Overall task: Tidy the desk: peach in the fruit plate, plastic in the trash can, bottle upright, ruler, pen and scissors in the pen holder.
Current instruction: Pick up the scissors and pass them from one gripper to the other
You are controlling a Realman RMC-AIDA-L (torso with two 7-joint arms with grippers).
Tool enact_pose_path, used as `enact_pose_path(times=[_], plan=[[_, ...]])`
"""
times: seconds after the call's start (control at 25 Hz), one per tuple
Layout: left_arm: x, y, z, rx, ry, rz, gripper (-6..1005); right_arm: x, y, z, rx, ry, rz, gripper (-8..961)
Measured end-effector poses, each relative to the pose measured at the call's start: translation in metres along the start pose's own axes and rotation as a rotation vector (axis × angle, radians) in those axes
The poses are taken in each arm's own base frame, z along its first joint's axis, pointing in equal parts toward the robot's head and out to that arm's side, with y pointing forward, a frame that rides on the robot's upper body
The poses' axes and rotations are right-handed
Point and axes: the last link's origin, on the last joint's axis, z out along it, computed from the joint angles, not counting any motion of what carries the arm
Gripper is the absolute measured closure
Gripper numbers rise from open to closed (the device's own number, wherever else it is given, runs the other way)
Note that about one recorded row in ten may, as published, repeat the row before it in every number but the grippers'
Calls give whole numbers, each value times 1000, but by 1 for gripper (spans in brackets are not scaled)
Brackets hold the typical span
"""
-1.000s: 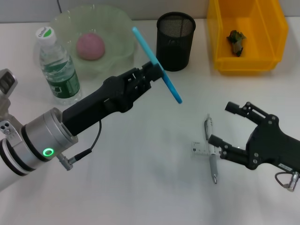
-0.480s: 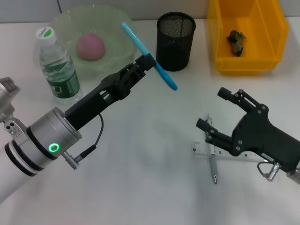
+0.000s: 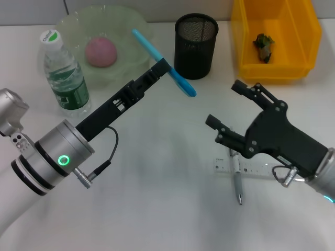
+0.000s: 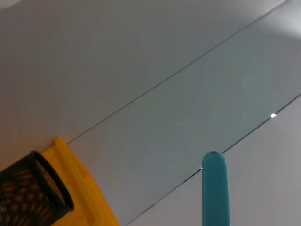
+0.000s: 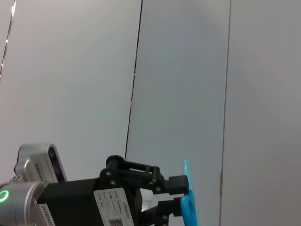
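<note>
My left gripper [image 3: 163, 68] is shut on the scissors [image 3: 180, 81], which hang tilted in the air just left of the black mesh pen holder [image 3: 196, 45]. In the left wrist view the cyan blade cover [image 4: 215, 188] points past the pen holder [image 4: 28, 194]. My right gripper [image 3: 222, 103] is open above the desk [image 3: 157, 209], over the far end of the pen [image 3: 237, 182] and the clear ruler [image 3: 251, 169] lying crossed. The peach [image 3: 101, 51] sits in the fruit plate [image 3: 133, 23]. The bottle [image 3: 64, 73] stands upright. Crumpled plastic [image 3: 263, 46] lies in the yellow trash can [image 3: 251, 70].
The trash can stands at the back right, just behind my right gripper. The bottle and fruit plate fill the back left. The right wrist view shows the left gripper [image 5: 162, 188] with the scissors [image 5: 189, 209] farther off.
My left arm has carried the scissors down and back, closer to the pen holder's rim. My right gripper has lifted and moved left and back, uncovering the pen and ruler.
</note>
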Motion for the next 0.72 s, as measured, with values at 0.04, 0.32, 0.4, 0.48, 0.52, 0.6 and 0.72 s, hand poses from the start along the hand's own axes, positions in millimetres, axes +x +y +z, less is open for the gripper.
enact_pose_path(times=[0.04, 0.32, 0.4, 0.48, 0.52, 0.6, 0.72], plan=[[0, 0, 0, 0, 0, 0, 728, 0, 0, 0, 0, 0, 0, 124], [-1, -1, -1, 14, 26, -65, 726, 0, -4, 15, 0, 6, 1, 125], [-1, -1, -1, 14, 26, -65, 725, 1, -5, 18, 2, 14, -1, 125], [-2, -1, -2, 18, 37, -82, 725, 1, -6, 21, 0, 17, -3, 125], [-2, -1, -2, 18, 37, -82, 725, 1, -6, 21, 0, 17, -3, 125], [-3, -1, -2, 19, 38, -92, 724, 1, -5, 24, -7, 17, -12, 125], [-4, -2, -1, 34, 52, -123, 723, 3, 3, 31, -15, 20, -71, 125]])
